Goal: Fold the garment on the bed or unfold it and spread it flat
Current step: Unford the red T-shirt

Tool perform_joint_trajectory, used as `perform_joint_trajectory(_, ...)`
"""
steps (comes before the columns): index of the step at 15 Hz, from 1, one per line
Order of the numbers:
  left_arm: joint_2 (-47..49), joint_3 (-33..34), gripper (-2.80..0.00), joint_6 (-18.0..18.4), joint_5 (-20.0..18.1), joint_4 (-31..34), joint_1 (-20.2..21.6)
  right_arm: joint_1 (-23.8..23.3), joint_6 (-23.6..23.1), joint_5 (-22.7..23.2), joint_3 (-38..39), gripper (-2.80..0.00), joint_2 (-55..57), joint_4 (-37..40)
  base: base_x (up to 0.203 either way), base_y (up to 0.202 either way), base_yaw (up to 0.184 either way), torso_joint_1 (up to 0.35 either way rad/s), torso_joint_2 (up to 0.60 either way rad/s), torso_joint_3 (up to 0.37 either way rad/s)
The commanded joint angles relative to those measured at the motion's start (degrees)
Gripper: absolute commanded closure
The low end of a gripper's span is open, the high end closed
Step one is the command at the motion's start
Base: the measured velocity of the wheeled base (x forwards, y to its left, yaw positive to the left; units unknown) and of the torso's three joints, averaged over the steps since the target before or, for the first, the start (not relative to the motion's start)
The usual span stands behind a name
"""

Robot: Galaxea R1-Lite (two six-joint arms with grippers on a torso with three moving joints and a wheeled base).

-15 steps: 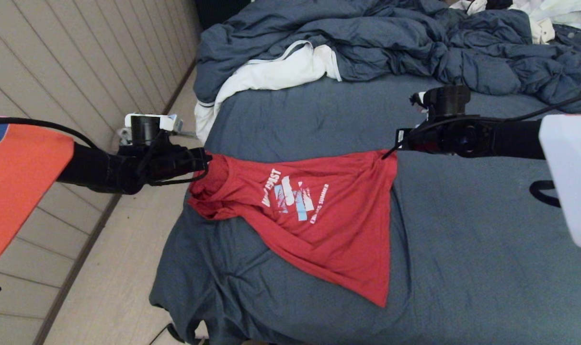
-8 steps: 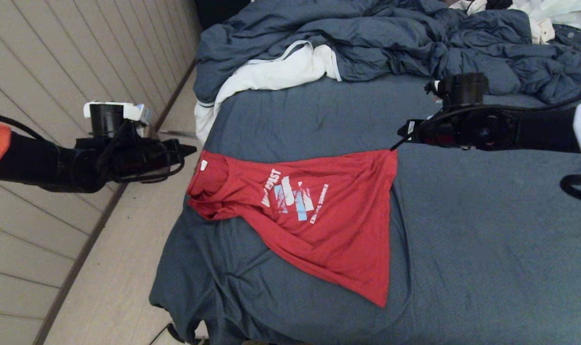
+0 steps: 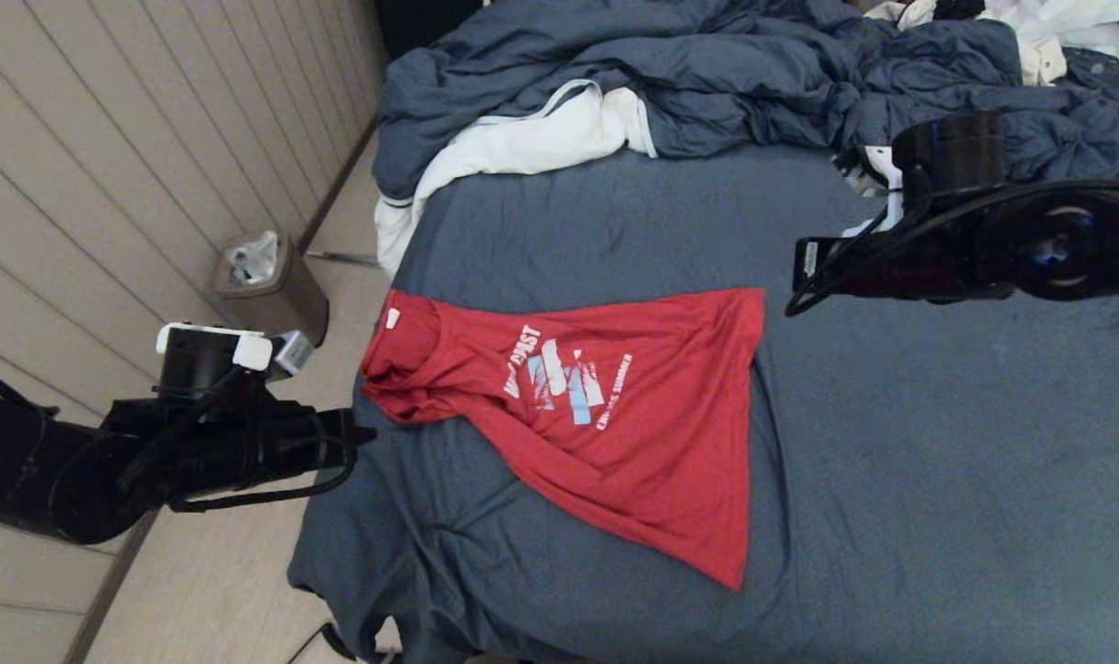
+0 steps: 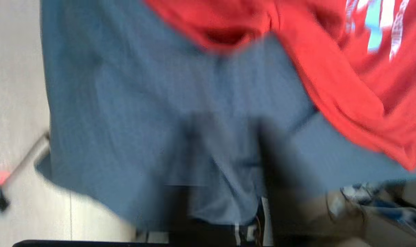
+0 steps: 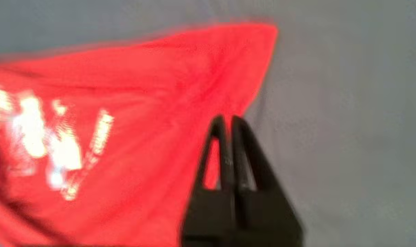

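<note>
The garment (image 3: 614, 415) is a red T-shirt lying print side up on the bed (image 3: 937, 480), with its collar and white neck tag at the bed's left edge and its hem to the right. It is bunched near the collar. My left gripper (image 3: 363, 432) hangs just inside the bed's left edge, a little nearer to me than the collar, shut and empty. My right gripper (image 3: 799, 272) hovers just right of the hem's far corner, also shut and empty. In the right wrist view the closed gripper (image 5: 228, 120) stands over the garment's edge (image 5: 125, 120), not touching it. The left wrist view shows the garment (image 4: 365, 79) beyond the sheet (image 4: 142, 85).
A rumpled blue duvet (image 3: 753, 74) is heaped across the far end of the bed, with a white cloth with a dark stripe (image 3: 522, 143) beside it. A small bin (image 3: 268, 290) stands on the floor left of the bed, by the wall.
Both grippers let go of the garment, drew away from it and closed. The left moved along the bed's left edge towards me; the right moved right. The garment's far edge settled on the sheet.
</note>
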Motion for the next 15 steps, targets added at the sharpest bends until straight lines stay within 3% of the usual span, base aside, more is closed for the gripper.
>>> perform_joint_trajectory(1,6.19,-0.19,0.00,3.70,-0.69,-10.05,0.81,0.21,0.04,0.89,-0.14,0.00,-1.11,0.09,0.000,0.000,0.000,0.000,0.00,0.000)
perform_joint_trajectory(3,9.87,0.71,0.00,12.40,-1.25,-14.55,-0.19,0.21,0.04,1.06,-0.02,0.00,-1.38,0.14,0.000,0.000,0.000,0.000,0.00,0.000)
perform_joint_trajectory(7,13.04,0.47,0.00,14.72,-1.12,-17.22,-3.36,0.14,0.04,1.65,-0.24,0.00,-1.11,0.26,0.000,0.000,0.000,0.000,0.00,0.000)
perform_joint_trajectory(11,11.85,2.87,0.00,14.72,0.29,-19.66,-3.45,0.36,-0.11,1.68,-0.38,0.00,-0.70,0.26,0.000,0.000,0.000,0.000,0.00,0.000)
perform_joint_trajectory(12,12.53,3.77,-2.80,14.80,1.34,-21.99,-3.70,0.71,-0.13,1.68,-0.38,0.00,-0.67,0.18,0.000,0.000,0.000,0.000,0.00,0.000)
perform_joint_trajectory(15,16.04,3.53,-2.80,14.89,3.43,-27.45,-4.24,1.00,-0.13,1.68,-0.23,0.00,-0.59,0.00,0.000,0.000,0.000,0.000,0.00,0.000)
